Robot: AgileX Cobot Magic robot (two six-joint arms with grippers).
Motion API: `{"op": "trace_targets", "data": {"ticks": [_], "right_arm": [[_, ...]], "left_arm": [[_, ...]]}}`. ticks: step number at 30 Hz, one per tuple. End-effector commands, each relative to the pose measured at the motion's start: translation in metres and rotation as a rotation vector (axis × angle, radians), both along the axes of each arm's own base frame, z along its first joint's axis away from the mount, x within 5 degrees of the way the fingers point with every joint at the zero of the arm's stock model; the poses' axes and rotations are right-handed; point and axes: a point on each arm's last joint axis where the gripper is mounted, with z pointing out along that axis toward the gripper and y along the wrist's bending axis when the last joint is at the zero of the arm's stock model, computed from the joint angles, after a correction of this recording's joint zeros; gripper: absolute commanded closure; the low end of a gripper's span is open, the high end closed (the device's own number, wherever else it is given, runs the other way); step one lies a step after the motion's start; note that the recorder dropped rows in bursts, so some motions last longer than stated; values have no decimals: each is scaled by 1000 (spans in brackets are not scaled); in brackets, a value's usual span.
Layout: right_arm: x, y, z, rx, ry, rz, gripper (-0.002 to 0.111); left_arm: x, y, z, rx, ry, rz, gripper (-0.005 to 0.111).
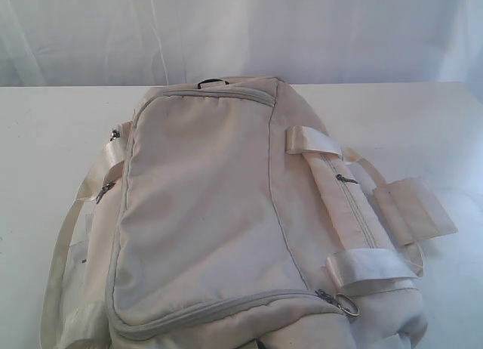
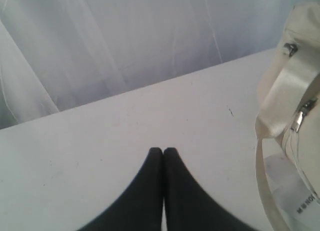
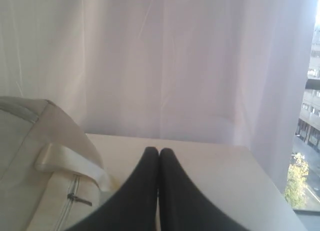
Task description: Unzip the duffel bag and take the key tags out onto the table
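On table (image 1: 45, 137): cream duffel (image 1: 204, 213), zipped.

The cream-white bag (image 1: 204, 213) lies flat on the white table (image 1: 45, 137). It fills the middle and lower part of the exterior frame, with its broad panel facing up. The grey zipper (image 1: 226, 307) round that panel is closed, its pull at the lower right corner, and shiny white straps (image 1: 311, 140) cross the bag's right side and trail down its left edge.

Counted on the counter (image 1: 45, 137)
One duffel bag (image 1: 204, 213), one counter, two claws: left claw (image 2: 163, 152), right claw (image 3: 158, 152).
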Motion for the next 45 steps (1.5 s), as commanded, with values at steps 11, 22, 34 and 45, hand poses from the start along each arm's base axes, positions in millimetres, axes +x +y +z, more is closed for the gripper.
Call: {"op": "trace_targets", "data": {"ticks": [11,22,34,45], "right_arm": [[-5,1,18,267,-251,72,108],[3,-1,50,402,96,9,108],[51,14,72,210,692,175,108],[78,41,67,193,997,562,108]], "left_arm": [[-8,2,39,-648,-520,-102,107],[-4,1,77,-603,-193,7,107],[36,-44,123,-209,631,-502,107],[96,-88,127,-141,1046,-1008,107]]}}
